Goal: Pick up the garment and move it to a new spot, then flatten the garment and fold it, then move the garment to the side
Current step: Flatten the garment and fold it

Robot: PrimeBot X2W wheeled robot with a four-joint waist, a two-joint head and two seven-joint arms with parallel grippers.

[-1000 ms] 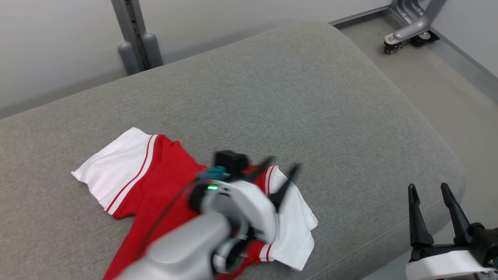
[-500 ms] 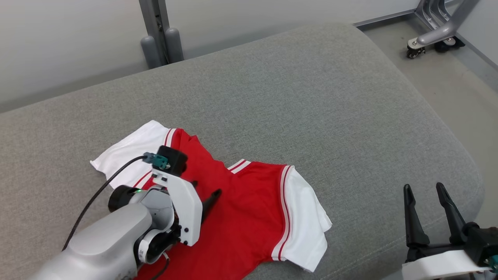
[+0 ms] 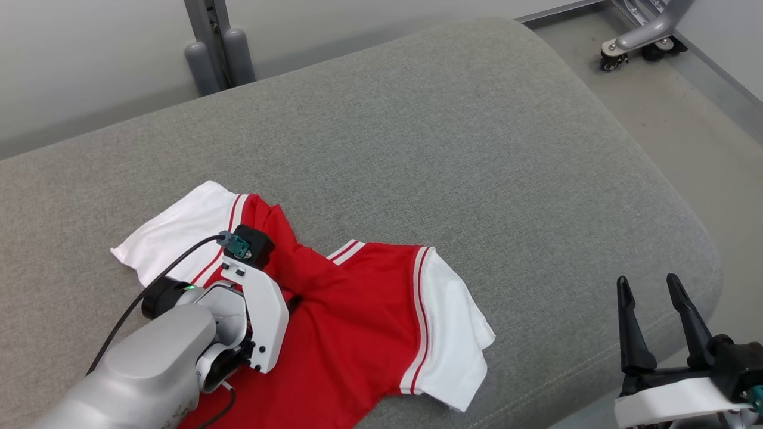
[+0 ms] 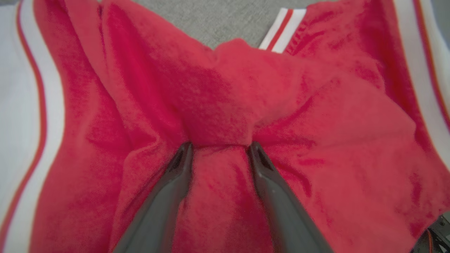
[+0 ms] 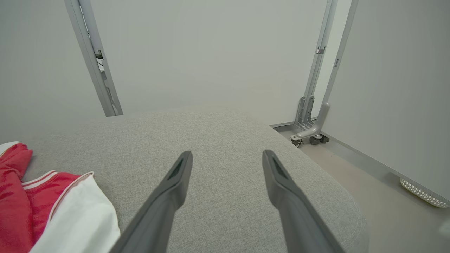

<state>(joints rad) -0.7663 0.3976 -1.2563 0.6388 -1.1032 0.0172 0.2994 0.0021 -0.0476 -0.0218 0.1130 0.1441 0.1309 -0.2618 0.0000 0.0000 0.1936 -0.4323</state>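
Your left gripper (image 4: 219, 146) has its two dark fingers spread apart, and both tips are dug down into the red cloth of the garment (image 3: 357, 322). In the left wrist view a soft ridge of fabric (image 4: 225, 119) is bunched up just beyond and between the tips, with creases running out from it on both sides. In the head view the white wrist housing (image 3: 262, 304) covers most of the fingers, so you only catch a dark bit at the cloth beside it.

The garment is a red shirt with white sleeves, lying mostly spread on the grey cushion (image 3: 447, 149) towards its near left part, and its lower end runs off the bottom edge of the head view. One white sleeve (image 3: 173, 232) reaches out to the left, the other (image 3: 453, 333) lies to the right with its cuff slightly rumpled. The striped collar (image 3: 346, 250) sits just beyond your gripper, and the shoulder next to it is folded over on itself.

Your right gripper (image 3: 647, 280) is well apart from the shirt at the lower right, fingers wide apart with nothing between them, poised above the cushion's near right corner.

Behind the cushion stand a grey metal post (image 3: 214, 53) and, at the far right on the floor (image 3: 685, 119), a wheeled frame foot (image 3: 638, 42)
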